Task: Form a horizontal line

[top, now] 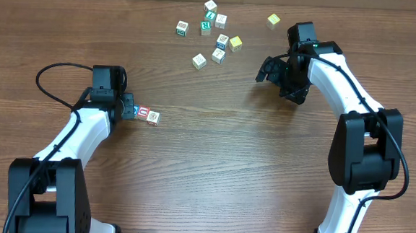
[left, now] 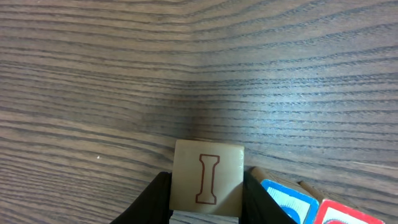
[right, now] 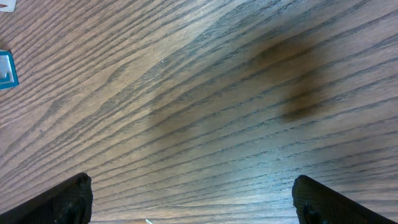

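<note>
A pale cube with a red-outlined letter I (left: 208, 177) is held above the wooden table between the black fingers (left: 155, 200) of my left gripper (left: 207, 202), which press against both of its sides. Just right of it lie a blue-marked cube (left: 289, 202) and a red-marked cube (left: 348, 214). From overhead this short row runs blue (top: 134, 111), red (top: 143, 113), then tan (top: 154, 117), with the left gripper (top: 125, 106) covering the I cube at its left end. My right gripper (top: 269, 68) hangs open over bare wood, fingertips (right: 68, 199) far apart.
Several loose cubes lie scattered at the back centre: green-marked ones (top: 205, 28), a yellow one (top: 235, 43), another yellow one (top: 273, 20) and pale ones (top: 199, 61). A blue-marked cube (right: 5, 68) shows at the left edge of the right wrist view.
</note>
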Robot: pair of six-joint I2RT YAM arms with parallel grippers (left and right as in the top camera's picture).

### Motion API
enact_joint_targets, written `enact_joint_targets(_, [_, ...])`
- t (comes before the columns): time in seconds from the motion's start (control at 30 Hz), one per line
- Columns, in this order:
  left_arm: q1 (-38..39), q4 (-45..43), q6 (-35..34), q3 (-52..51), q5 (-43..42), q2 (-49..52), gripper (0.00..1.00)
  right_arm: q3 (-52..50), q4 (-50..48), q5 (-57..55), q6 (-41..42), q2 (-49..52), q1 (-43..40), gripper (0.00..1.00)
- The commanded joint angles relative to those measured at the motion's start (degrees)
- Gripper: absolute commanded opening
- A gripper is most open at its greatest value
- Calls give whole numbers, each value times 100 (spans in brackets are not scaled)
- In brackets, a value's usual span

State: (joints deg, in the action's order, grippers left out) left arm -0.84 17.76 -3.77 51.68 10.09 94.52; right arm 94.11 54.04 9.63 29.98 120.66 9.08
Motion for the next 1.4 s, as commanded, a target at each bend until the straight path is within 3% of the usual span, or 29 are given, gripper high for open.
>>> enact_joint_targets(0.0, [2,-4,107,-59,-57,-13,27,-13,-22,-59,-22,-170,-11,100])
enact_joint_targets(0.57, [-7,-50,114,-13,-52,-13,50,-13,-39,-57,-22,-170,-11,100])
enact_joint_targets(0.7, [-17,177,-181,575,-55,-48,57,-13,-46,-59,-22,-170,-11,100])
enact_joint_targets(0.8, [-28,704,-601,1244,-55,-59,70,-13,-44,-57,-22,-170,-11,100])
enact_joint_targets(0.83, [-28,992,-791,1517,-101,-59,100,-13,-44,-57,-22,-170,-11,100])
enact_joint_targets(0.97, [-26,1366,-850,1694,-446,-52,100,-13,-42,-59,-22,-170,-11,100])
enact_joint_targets(1.07, [-26,1530,-778,1694,-1329,-37,100,-13,-48,-59,-22,-170,-11,100])
enact_joint_targets(1.1, [-26,1543,-761,1694,-1401,-37,82,-13,-63,-59,-22,-170,-11,100])
enact_joint_targets(1.13, [-33,1567,-787,1694,-1261,-37,39,-13,-63,-57,-20,-170,-11,100])
enact_joint_targets(1.2, [-39,1733,-1300,1694,-640,-37,8,-13,-39,-59,-22,-170,-11,100])
enact_joint_targets(1.23, [-59,1915,-1808,1694,-284,-37,4,-13,-31,-59,-24,-170,-11,100])
enact_joint_targets(1.37, [-216,2817,-2889,1694,393,-37,4,-13,28,-55,-22,-170,-11,100])
